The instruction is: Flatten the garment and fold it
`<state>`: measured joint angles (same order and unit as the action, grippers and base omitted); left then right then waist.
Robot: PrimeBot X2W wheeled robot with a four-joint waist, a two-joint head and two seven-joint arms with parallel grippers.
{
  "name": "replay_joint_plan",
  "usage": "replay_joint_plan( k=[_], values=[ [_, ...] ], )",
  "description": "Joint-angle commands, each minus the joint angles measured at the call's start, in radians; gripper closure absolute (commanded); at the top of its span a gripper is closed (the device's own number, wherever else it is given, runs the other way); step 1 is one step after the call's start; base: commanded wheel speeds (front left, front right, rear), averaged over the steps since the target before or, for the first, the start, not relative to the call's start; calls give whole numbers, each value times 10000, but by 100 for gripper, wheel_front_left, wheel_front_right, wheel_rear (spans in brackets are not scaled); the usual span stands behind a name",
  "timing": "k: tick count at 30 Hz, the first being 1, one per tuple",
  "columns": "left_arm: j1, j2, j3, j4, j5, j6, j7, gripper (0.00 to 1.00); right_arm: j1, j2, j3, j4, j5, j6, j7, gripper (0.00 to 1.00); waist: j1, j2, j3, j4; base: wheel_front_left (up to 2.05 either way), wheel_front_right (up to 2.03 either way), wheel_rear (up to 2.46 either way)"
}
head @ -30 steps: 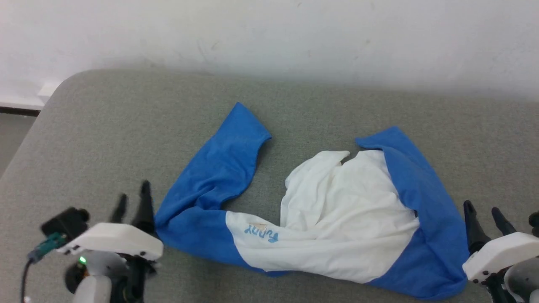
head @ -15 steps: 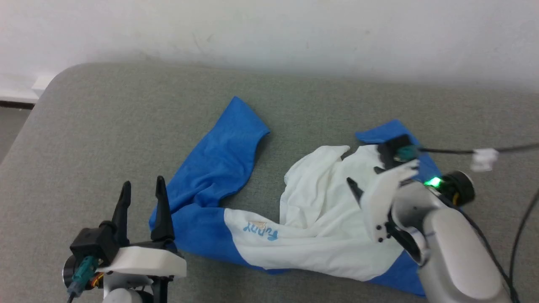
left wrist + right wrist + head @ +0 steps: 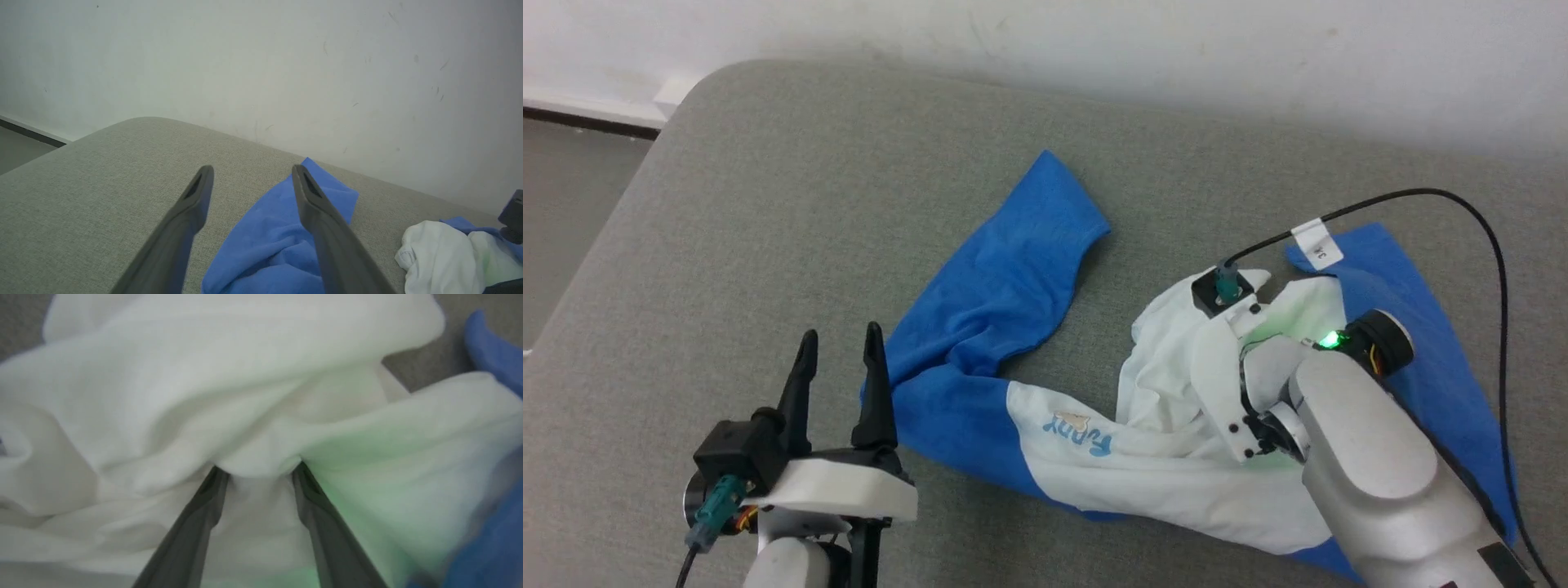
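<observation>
The garment lies crumpled on the grey cushion, white body in the middle, one blue sleeve stretched up-left and the other at the right. "Funny" lettering shows on the chest. My left gripper stands open just left of the left sleeve's lower part, nothing between its fingers; in the left wrist view the left gripper frames that sleeve. My right gripper is open, tips pressed down into the bunched white fabric, a fold bulging between them.
The grey cushion has a rounded corner at the far left, with floor beyond it. A pale wall runs along the back edge. A black cable arcs from my right wrist over the right sleeve.
The head camera has shifted. My right arm swung in from the lower right and came down onto the white middle of the garment. My left gripper moved slightly closer to the left sleeve.
</observation>
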<state>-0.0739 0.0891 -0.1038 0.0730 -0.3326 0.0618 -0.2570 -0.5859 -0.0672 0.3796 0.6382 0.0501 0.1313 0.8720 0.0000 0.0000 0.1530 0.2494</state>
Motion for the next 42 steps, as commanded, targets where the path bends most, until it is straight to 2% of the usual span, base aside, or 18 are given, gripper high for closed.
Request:
replay_joint_plan(
  k=[1, 9, 17, 20, 21, 22, 25, 32, 36, 42],
  values=[
    [-232, -76, -18, 45, 94, -112, -45, 0, 224, -28, 109, 377, 240, -6, 10, 100, 0, 0, 331, 338, 0, 0, 0],
    [-550, -270, -25, 96, 110, -395, -46, 0, -1481, -126, -877, 352, 101, -6, -1612, 100, 0, 0, 974, 776, 0, 0, 0],
    [-927, -369, -250, 213, 46, -591, -46, 0, -3547, 77, -2609, 947, -1186, -6, -3799, 100, 0, 0, 1464, 1287, 0, 0, 0],
    [-982, -380, -309, 270, 34, -620, -47, 0, -3868, 128, -3186, 1418, -1679, -6, -4250, 100, 0, 0, 1505, 1365, 0, 0, 0],
    [-991, -382, -326, 298, 27, -627, -47, 0, -3900, 140, -3253, 1653, -1771, -6, -4249, 64, 0, 0, 1492, 1375, 0, 0, 0],
    [-994, -383, -343, 325, 6, -622, -47, 0, -3922, 150, -3323, 1873, -1807, -6, -4227, 0, 0, 0, 1470, 1370, 0, 0, 0],
    [-991, -385, -366, 413, -36, -612, -47, 0, -3992, 163, -3341, 2268, -1547, -6, -4538, 0, 0, 0, 1338, 1280, 0, 0, 0],
    [-822, -387, -195, 598, 77, -707, -47, 0, -3697, 167, -3302, 1820, 538, -6, -7041, 0, 0, 0, 614, 783, 0, 0, 0],
    [-524, -387, -61, 696, 184, -764, -47, 0, -2698, 168, -3289, 1071, 1303, -6, -8275, 0, 0, 0, 23, 354, 0, 0, 0],
    [-67, -387, -32, 859, 260, -816, -47, 0, -253, 169, -3706, -648, 1625, -6, -9103, 0, 0, 0, -673, -211, 0, 0, 0]
  ],
)
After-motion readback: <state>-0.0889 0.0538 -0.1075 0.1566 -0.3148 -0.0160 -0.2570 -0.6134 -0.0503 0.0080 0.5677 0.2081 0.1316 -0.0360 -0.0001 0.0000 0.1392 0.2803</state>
